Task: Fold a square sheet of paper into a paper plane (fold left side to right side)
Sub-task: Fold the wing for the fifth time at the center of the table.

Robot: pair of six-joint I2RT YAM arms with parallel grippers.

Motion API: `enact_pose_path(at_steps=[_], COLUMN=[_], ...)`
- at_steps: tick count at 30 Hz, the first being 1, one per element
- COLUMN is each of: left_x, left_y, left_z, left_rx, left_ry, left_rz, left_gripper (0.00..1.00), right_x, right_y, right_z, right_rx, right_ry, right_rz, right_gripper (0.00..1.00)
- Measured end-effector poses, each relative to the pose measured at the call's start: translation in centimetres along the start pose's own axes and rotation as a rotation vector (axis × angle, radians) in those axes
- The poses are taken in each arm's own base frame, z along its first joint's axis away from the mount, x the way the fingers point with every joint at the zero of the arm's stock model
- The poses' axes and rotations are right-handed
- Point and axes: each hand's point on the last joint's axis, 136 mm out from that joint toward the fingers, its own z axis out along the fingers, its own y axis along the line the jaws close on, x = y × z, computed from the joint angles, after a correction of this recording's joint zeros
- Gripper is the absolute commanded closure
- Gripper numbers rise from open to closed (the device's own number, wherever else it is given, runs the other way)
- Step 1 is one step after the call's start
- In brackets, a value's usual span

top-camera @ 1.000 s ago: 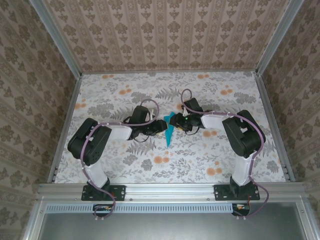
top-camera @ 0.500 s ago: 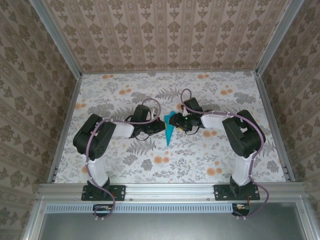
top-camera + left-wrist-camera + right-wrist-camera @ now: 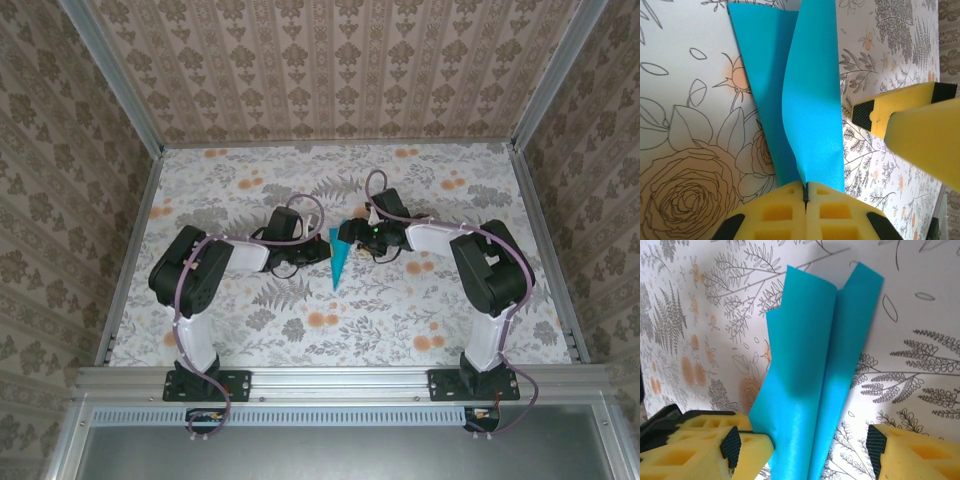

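Observation:
The turquoise-blue sheet is folded into a narrow pointed paper plane (image 3: pixel 337 263), lying mid-table with its tip toward the near edge. My left gripper (image 3: pixel 320 253) is at the plane's left side. In the left wrist view its yellow fingers (image 3: pixel 785 210) are pressed together on the edge of the paper plane (image 3: pixel 807 100), whose upper flap curls up. My right gripper (image 3: pixel 349 238) stands at its wide far end. In the right wrist view the right gripper (image 3: pixel 807 447) is open and straddles the paper plane (image 3: pixel 812 385), with its left finger (image 3: pixel 747 450) touching the paper's edge.
A floral tablecloth (image 3: pixel 420 300) covers the table, with patterned walls on three sides and a metal rail (image 3: pixel 340 378) at the near edge. The right gripper's yellow fingers (image 3: pixel 910 120) show close beside the paper in the left wrist view.
My left gripper has shut on the paper's edge. The right gripper has opened wider. The paper now looks narrower and sits slightly farther back.

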Motion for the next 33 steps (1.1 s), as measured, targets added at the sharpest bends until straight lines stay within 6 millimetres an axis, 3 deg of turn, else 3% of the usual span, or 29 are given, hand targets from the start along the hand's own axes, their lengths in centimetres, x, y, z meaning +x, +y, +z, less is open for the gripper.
enact_pose_path(at_steps=[12, 19, 33], left_x=[0.1, 0.1, -0.3], left_y=[0.0, 0.0, -0.3], left_z=[0.0, 0.0, 0.0], left_rx=[-0.001, -0.003, -0.001], left_ry=[0.007, 0.009, 0.007], left_rz=[0.005, 0.004, 0.025], left_gripper=[0.98, 0.98, 0.98], right_x=[-3.0, -2.4, -2.2], right_y=[2.1, 0.9, 0.4], right_z=[1.5, 2.2, 2.6], right_rx=[-0.031, 0.006, 0.034], right_ry=[-0.027, 0.004, 0.028], right_rz=[0.005, 0.025, 0.040], right_gripper=[0.31, 0.31, 0.31])
